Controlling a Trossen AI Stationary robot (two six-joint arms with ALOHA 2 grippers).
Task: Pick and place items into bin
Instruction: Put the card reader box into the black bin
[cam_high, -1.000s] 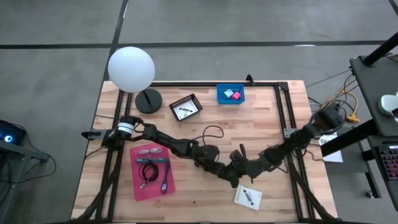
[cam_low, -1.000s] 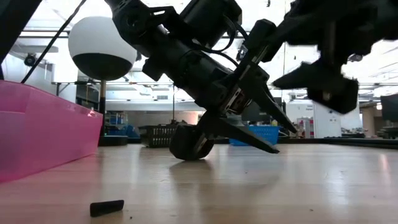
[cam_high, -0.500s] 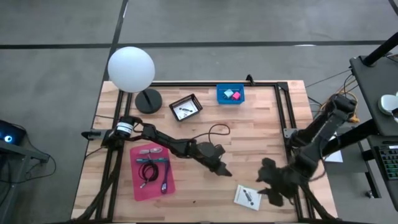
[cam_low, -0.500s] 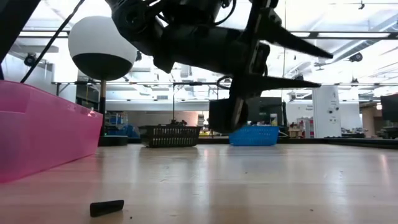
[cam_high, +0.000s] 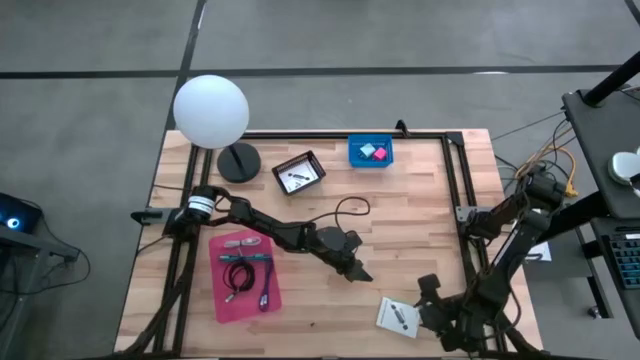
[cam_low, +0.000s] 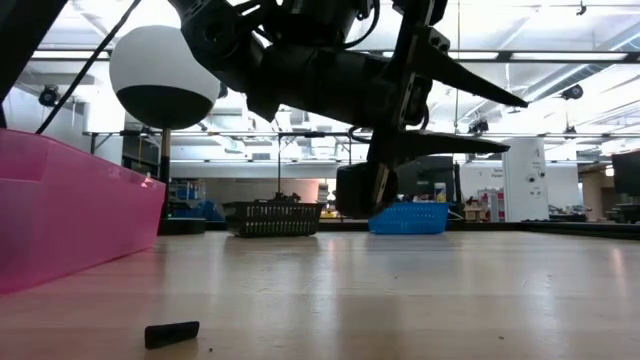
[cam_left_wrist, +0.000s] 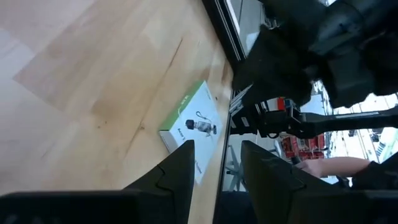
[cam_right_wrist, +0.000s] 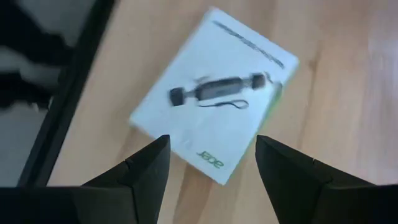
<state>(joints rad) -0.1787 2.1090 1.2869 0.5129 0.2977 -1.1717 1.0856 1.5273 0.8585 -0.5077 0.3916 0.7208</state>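
pink bin: 1, far out on the left side of left gripper, holds coiled cables and a teal pen; exact cable count unclear
left gripper: 1, hovering mid-table, fingers parted a little, nothing between them in the low view; waiting
black basket: 1, back of table, well away from both grippers
blue bin: 1, back of table, pink cube and pale teal cube inside, one each
white packet: 1 seen, flat on wood at the front, just ahead of right gripper, near the table's right frame rail
right gripper: 1, just beside packet on its right, fingers spread, empty; wrist view shows packet framed between the fingers
step: judged as reaching for the packet
do it well: centre fingers over packet's narrow width, come down square, pinch by its edges since it lies flat; avoid the frame rail; lift clear before swinging to a bin
small black piece: 1, on wood at the front edge, low view only
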